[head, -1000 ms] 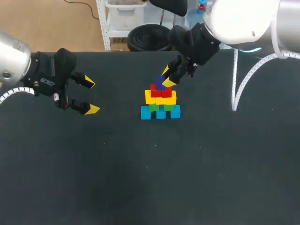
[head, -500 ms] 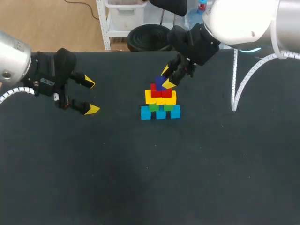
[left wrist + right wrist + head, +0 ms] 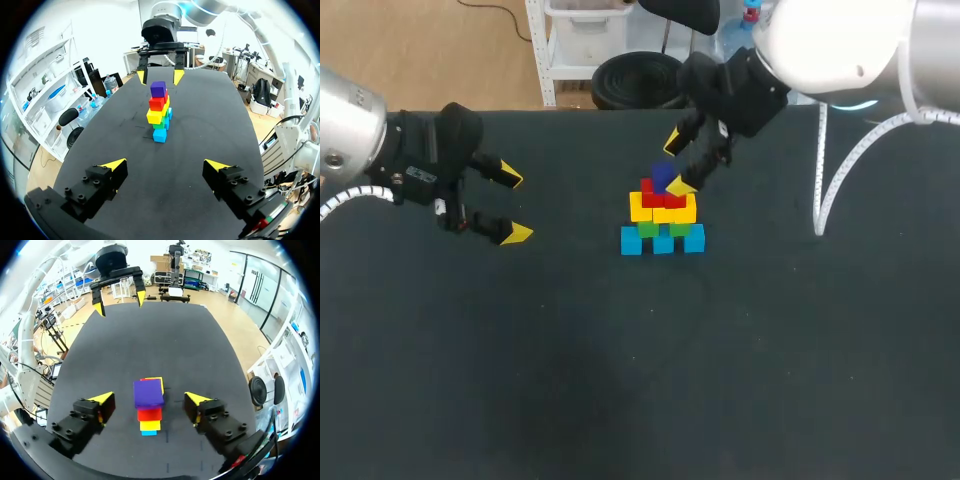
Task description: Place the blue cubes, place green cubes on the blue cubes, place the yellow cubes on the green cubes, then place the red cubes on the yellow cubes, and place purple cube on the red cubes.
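Toward the table's (image 3: pixel 620 400) far edge, seen from the head camera, the right gripper (image 3: pixel 677 164) has spread its fingers since a second ago, when they pinched the purple cube (image 3: pixel 662 177). The cube now sits on the red cubes (image 3: pixel 653 194), between the parted yellow tips. Under the red layer come the yellow cubes (image 3: pixel 641 207), then the green cubes (image 3: pixel 648 229), then the blue cubes (image 3: pixel 631 240) on the table. The left gripper (image 3: pixel 515 205) is unchanged, spread wide near the left edge and well apart from the cubes.

From the left wrist, its own gripper (image 3: pixel 165 165) is spread and the cubes stand well ahead of it. The purple cube (image 3: pixel 158 89) is topmost, with the right gripper (image 3: pixel 159 76) open just behind it.

From the right wrist, its own gripper (image 3: pixel 148 399) stands open, with a clear gap on each side of the purple cube (image 3: pixel 148 390), which lies between and under the fingers. The left gripper (image 3: pixel 120 304) shows well beyond, toward the table's left edge, also open.
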Controlling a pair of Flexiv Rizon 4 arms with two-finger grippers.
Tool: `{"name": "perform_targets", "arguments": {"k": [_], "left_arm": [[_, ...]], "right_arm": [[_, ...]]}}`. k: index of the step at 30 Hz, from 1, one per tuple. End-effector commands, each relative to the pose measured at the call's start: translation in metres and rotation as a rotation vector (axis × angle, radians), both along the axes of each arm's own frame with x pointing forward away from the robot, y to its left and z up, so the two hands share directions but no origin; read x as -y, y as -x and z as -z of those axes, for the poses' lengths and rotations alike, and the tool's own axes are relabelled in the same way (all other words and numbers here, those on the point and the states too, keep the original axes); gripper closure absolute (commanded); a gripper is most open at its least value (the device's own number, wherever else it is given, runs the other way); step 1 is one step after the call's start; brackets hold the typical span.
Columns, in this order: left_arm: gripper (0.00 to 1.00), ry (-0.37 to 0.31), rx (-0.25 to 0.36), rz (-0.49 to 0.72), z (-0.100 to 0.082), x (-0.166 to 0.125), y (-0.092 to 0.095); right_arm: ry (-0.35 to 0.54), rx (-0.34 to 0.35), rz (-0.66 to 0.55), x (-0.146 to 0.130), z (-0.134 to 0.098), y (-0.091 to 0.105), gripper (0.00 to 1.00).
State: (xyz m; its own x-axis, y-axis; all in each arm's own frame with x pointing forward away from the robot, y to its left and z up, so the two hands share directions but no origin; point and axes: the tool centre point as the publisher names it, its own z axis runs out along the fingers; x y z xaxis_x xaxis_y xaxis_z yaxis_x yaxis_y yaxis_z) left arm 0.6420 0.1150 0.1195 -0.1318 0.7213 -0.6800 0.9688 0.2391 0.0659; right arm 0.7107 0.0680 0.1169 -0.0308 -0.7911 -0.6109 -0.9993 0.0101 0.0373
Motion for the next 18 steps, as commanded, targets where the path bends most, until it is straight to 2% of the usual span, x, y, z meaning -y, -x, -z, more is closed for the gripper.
{"name": "perform_targets", "arguments": {"k": [1, 11, 18], "left_arm": [[0.0, 0.006, 0.005, 0.002, 0.001, -0.001, 0.001], [0.0, 0.006, 0.005, 0.002, 0.001, -0.001, 0.001], [0.0, 0.006, 0.005, 0.002, 0.001, -0.001, 0.001]], "right_arm": [[-0.002, 0.001, 0.001, 0.003, -0.002, 0.0, 0.0], [-0.02, 0.01, 0.018, 0.015, -0.01, -0.001, 0.0], [-0.082, 0.048, 0.072, 0.046, -0.026, -0.007, 0.0]]}}
